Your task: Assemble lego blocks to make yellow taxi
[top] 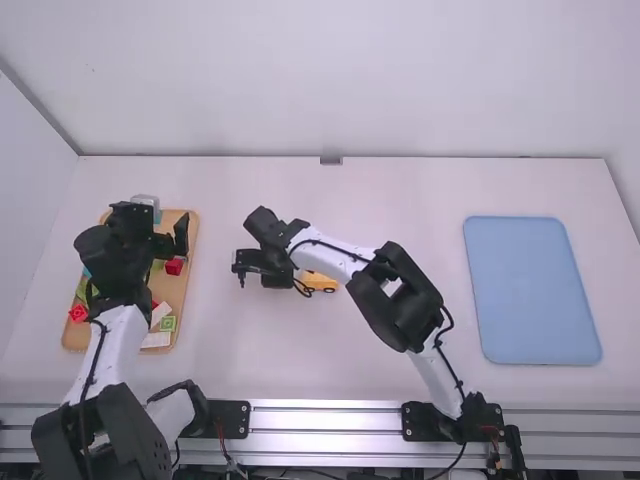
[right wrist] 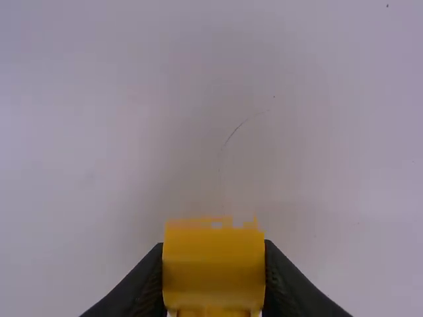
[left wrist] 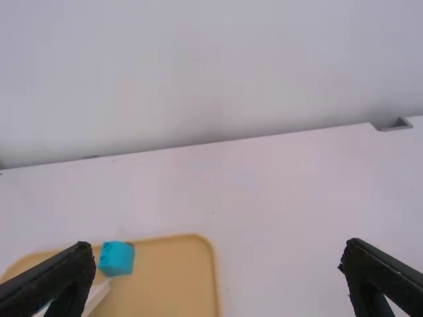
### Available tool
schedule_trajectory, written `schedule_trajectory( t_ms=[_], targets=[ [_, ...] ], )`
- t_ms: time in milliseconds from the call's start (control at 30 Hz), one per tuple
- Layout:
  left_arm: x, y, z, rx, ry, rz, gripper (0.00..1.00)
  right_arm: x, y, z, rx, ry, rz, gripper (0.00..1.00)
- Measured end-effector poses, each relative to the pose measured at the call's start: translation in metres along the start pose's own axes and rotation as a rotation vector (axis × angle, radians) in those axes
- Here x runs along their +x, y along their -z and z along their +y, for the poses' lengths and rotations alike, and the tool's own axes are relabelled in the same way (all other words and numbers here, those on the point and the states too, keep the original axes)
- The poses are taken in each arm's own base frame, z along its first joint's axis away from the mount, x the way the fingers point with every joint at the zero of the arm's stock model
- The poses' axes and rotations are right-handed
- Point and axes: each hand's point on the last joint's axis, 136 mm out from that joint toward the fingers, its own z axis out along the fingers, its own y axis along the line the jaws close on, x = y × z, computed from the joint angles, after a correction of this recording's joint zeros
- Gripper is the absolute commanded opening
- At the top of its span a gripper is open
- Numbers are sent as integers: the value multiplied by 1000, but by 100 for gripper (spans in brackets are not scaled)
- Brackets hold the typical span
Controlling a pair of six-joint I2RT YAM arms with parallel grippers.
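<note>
Had left hand [left wrist: 219, 247] wide, empty over tray [left wrist: 168, 281]; pinched yellow block [right wrist: 213, 272] in right hand [right wrist: 213, 247]; likely needed to release it and lift away next.

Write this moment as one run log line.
left tool: open, at wooden tray with blocks | right tool: shut on yellow piece | blue tray: untouched

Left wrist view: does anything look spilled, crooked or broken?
Nothing looks spilled or broken. A turquoise block sits close to the tray's rim, and a white piece lies at a slant, but that seems normal for loose blocks.
</note>
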Motion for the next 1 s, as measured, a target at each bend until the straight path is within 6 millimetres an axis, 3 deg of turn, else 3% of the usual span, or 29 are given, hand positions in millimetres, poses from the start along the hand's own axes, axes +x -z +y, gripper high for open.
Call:
schedule_trajectory(
  t_ms=[100, 133, 233, 267, 567, 700, 833, 1000],
  targets=[
    [0, 0, 0, 0, 1, 0, 99, 0, 0, 0, -1, 2, 0, 45],
    [0, 0, 0, 0, 1, 1, 99, 0, 0, 0, -1, 1, 1, 51],
    [0, 0, 0, 0, 2, 0, 99, 0, 0, 0, 0, 0, -1, 97],
    [0, 0, 0, 0, 1, 0, 99, 0, 0, 0, 1, 1, -1, 99],
    [0, 0, 0, -1, 1, -1, 99, -1, 2, -9, 9, -14, -31, 99],
    [-3, 0, 2, -10, -5, -11, 99, 7, 14, -21, 8, -75, -61, 99],
    [-5, 0, 5, -25, -11, -18, 99, 18, 60, -57, 84, -188, -122, 99],
    [-3, 0, 6, -31, -7, -11, 99, 43, 143, -102, 241, -329, -202, 98]
  ],
)
